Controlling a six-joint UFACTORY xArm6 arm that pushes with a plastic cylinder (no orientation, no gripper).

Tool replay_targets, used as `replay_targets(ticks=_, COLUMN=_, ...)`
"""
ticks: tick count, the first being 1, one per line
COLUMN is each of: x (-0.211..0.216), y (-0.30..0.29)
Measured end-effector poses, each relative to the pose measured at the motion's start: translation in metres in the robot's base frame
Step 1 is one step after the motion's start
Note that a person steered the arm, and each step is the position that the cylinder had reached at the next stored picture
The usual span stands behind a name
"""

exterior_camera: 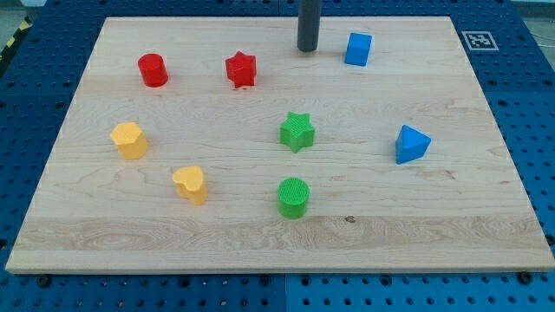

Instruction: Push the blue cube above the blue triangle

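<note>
The blue cube (358,49) sits near the view's top, right of centre, on the wooden board (451,217). The blue triangle (412,144) lies lower and further to the view's right. My tip (307,49) is the lower end of the dark rod; it stands at the cube's left, a short gap away, not touching it. The cube is above and somewhat left of the triangle.
A red cylinder (153,70) and red star (241,69) sit at the top left. A green star (297,131) and green cylinder (294,198) are in the middle. Two yellow blocks (129,139) (190,184) lie at the left. A marker tag (478,40) is at the board's top right corner.
</note>
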State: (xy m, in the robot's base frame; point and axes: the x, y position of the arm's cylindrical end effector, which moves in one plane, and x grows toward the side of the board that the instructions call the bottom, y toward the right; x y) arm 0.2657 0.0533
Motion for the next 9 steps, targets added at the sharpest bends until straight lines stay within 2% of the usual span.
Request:
replay_targets(ticks=5, x=0.000, y=0.054)
replay_targets(ticks=9, x=0.012, y=0.075)
